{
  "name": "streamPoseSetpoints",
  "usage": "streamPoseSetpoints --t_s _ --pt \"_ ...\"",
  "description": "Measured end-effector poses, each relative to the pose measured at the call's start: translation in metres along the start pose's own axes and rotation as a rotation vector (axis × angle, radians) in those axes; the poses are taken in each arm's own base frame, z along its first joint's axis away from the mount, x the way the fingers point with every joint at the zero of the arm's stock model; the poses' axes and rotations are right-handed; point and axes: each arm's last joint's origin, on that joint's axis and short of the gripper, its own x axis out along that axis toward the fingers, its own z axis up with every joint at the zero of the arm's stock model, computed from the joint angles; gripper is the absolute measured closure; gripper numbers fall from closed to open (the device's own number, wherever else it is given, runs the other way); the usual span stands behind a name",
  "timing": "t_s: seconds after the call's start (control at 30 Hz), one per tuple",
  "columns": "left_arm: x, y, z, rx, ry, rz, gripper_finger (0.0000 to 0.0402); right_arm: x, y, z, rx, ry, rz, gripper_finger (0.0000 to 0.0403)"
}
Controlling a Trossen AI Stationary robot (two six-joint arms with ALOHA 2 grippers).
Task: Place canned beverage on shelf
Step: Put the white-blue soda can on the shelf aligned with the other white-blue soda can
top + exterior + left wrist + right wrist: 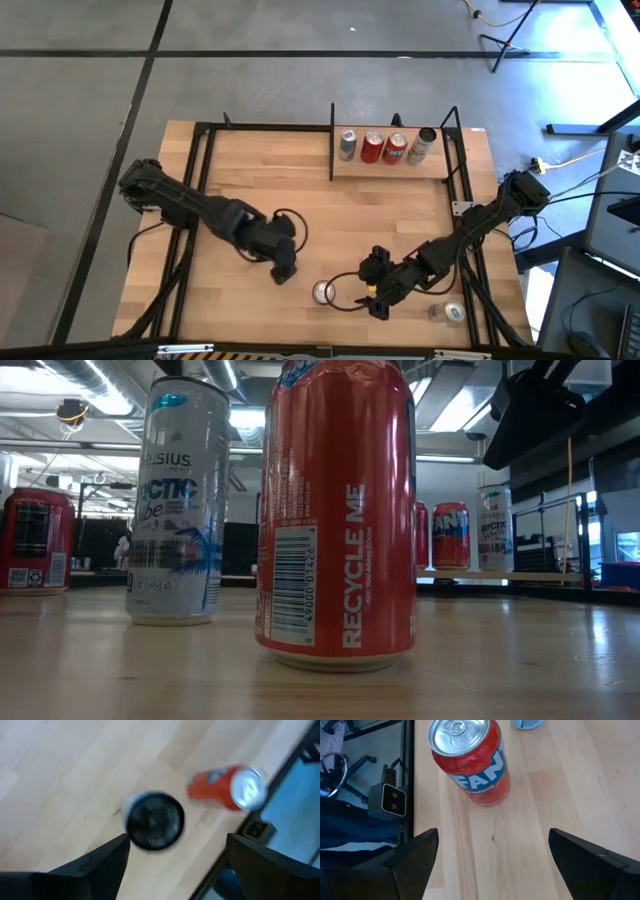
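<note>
Cans crowd the near edge of my counter [260, 190]: a red can [325, 292] stands upright close to the near rim, with a silver-blue can [455, 313] to its right, near the right frame rail. My right claw [377, 296] hangs just right of the red can, fingers spread wide with nothing between them; its wrist view shows the can ahead of the open gap, close to the black edge rail. My left claw [284, 272] hovers just left of the red can, also spread open and empty. Far across the counter, the shelf [392, 163] sits against the far right edge and carries four cans in a row. Bare wood lies between the claws and the shelf.
</note>
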Motion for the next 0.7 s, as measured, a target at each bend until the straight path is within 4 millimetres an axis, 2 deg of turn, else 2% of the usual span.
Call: streamPoseSetpoints --t_s 0.17,0.33,0.4,0.5,0.6,0.7 --pt "-0.033 0.010 -0.029 0.106 -0.018 0.040 0.0083 -0.006 0.007 0.010 0.008 -0.021 0.028 0.0039" --pt "-0.046 0.038 -0.064 0.204 -0.102 0.052 0.0088 -0.018 0.009 0.042 0.027 -0.113 0.020 0.0039" --pt "-0.042 0.053 -0.074 0.227 -0.147 0.042 0.0089 -0.022 0.006 0.059 0.038 -0.185 0.012 0.0039" --pt "-0.029 0.071 -0.086 0.258 -0.202 0.007 0.0090 -0.018 -0.003 0.080 0.046 -0.300 -0.013 0.0039" --pt "-0.010 0.085 -0.093 0.296 -0.240 -0.001 0.0090 -0.002 -0.015 0.097 0.046 -0.380 -0.009 0.0039" --pt "0.013 0.097 -0.096 0.334 -0.277 0.035 0.0090 0.018 -0.027 0.107 0.026 -0.411 -0.022 0.0039"
